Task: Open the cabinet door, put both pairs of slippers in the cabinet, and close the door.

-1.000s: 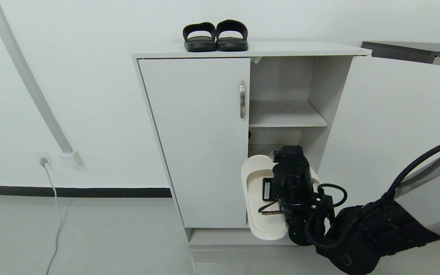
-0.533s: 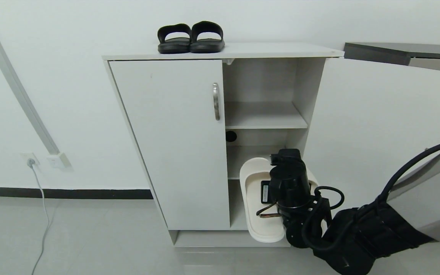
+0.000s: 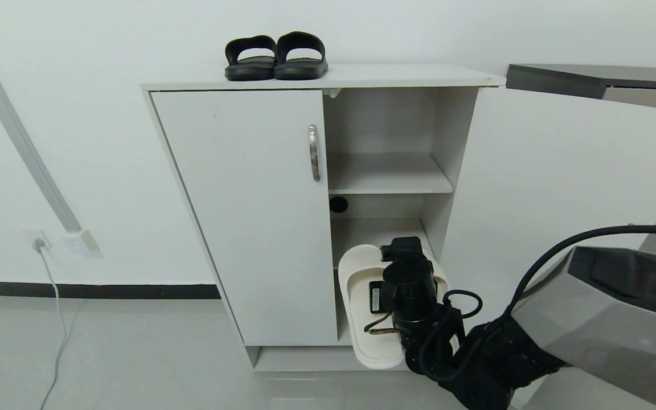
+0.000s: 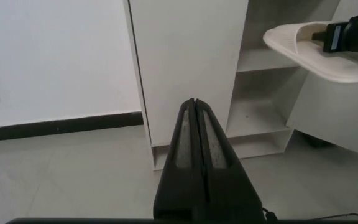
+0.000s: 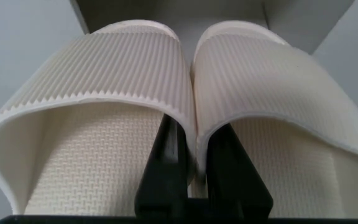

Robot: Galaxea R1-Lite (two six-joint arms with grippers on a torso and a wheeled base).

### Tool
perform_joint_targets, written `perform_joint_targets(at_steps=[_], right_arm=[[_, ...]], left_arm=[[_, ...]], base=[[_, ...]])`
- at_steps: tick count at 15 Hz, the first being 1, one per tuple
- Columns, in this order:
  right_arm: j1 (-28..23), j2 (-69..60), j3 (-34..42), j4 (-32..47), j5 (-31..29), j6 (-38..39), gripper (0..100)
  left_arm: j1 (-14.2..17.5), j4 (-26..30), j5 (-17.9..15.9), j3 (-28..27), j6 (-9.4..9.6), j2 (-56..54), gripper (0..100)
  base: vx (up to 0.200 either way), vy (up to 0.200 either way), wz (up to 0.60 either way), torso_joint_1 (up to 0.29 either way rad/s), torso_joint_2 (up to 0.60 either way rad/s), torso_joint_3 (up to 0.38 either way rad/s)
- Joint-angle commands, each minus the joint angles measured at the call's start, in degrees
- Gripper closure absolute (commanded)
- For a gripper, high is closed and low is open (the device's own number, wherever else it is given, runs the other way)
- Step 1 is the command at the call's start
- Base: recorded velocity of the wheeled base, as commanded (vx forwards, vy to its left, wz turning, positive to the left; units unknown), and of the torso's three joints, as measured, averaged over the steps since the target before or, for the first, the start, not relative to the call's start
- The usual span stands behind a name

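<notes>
Where the right door of the cabinet stands wide open, the white slippers hang in the air in front of the low opening. In the head view this is near 5 o'clock. The right hand has them. One finger goes under each strap, and the two fingers squeeze the inner sides of the pair together. The slippers lie side by side and about flat. Their long way runs from 6 o'clock to 12 o'clock, with the toes at 12, toward the cabinet, and the heels at 6.

The black slippers sit side by side on top of the cabinet at 12 o'clock. I cannot tell which way their toes point. The left door is shut, and its handle is at the edge by the opening. A shelf sits inside, above the white pair.

The right wrist view shows the ribbed straps and the gripping fingers, which the head view hides under the wrist. The left wrist view shows the white pair from the side, well above the floor. There the left hand has its fingers pressed together with nothing between them, over the floor in front of the shut door.
</notes>
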Motion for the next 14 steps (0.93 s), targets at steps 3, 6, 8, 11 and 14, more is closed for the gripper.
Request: perform_joint_targets(at_steps=[3,6,8,11,14], right_arm=[[0.1,4.7,0.6,-1.7,0.4,-0.4,100],[0.0,5.9,0.5,-2.0,0.4,-0.3,100],[-0.1,6.2,0.4,-2.1,0.4,-0.1,100],[-0.6,7.0,0.2,-2.1,0.4,0.0,100],[-0.7,7.9,0.1,-2.7,0.5,0.0,100]], left_arm=[[0.1,0.0,0.0,0.0,0.06,0.1,100],[0.0,0.0,0.0,0.0,-0.02,0.1,100],[0.1,0.0,0.0,0.0,-0.02,0.1,100],[0.1,0.0,0.0,0.0,-0.11,0.1,100],[0.1,0.0,0.0,0.0,-0.02,0.1,100]], base=[[0.0,0.0,0.0,0.0,0.0,0.0],[0.0,0.0,0.0,0.0,0.0,0.0],[0.0,0.0,0.0,0.0,0.0,0.0],[0.0,0.0,0.0,0.0,0.0,0.0],[0.0,0.0,0.0,0.0,0.0,0.0]])
